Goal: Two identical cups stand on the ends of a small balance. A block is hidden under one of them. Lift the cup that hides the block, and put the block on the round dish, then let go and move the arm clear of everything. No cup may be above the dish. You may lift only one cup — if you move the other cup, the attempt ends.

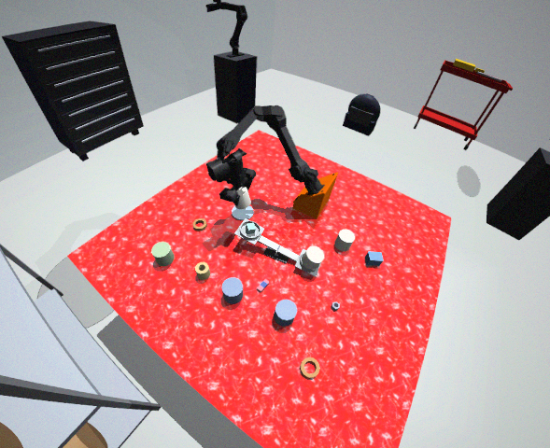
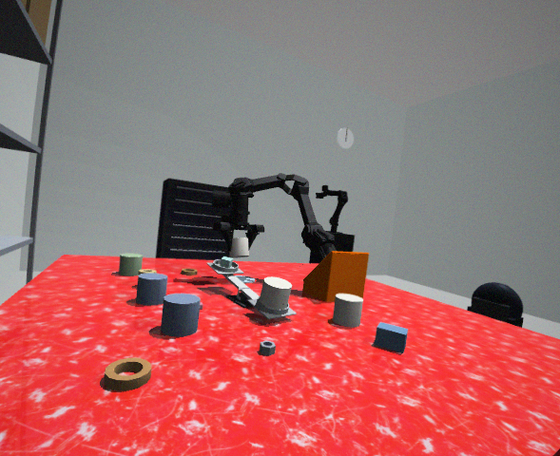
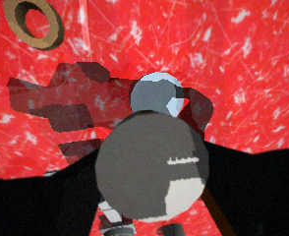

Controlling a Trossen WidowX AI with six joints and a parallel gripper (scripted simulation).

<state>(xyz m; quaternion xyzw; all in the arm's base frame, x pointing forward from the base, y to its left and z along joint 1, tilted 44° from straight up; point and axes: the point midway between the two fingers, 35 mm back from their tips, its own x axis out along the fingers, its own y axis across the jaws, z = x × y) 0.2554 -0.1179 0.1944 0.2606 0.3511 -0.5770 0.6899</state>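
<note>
Black parallel-jaw gripper (image 1: 242,195) (image 2: 241,243) (image 3: 147,143), pointing down, grips a white tapered cup (image 1: 244,198) (image 2: 240,247) (image 3: 135,167) in the air. In the top view, the teal block (image 1: 250,228) (image 2: 226,260) sits uncovered on the raised end of the grey balance (image 1: 284,252) (image 2: 241,283), at ten o'clock from its middle. Just off the block, at eleven o'clock, lies the pale-blue round dish (image 1: 241,213) (image 2: 248,278) (image 3: 154,93). The other white cup (image 1: 313,258) (image 2: 276,293) stands tilted on the lower end, at four. Farther off, at two from the block, the black jointed arm (image 1: 289,149) (image 2: 306,208) rises from an orange wedge (image 1: 308,205) (image 2: 351,275), its elbow arched high.
</note>
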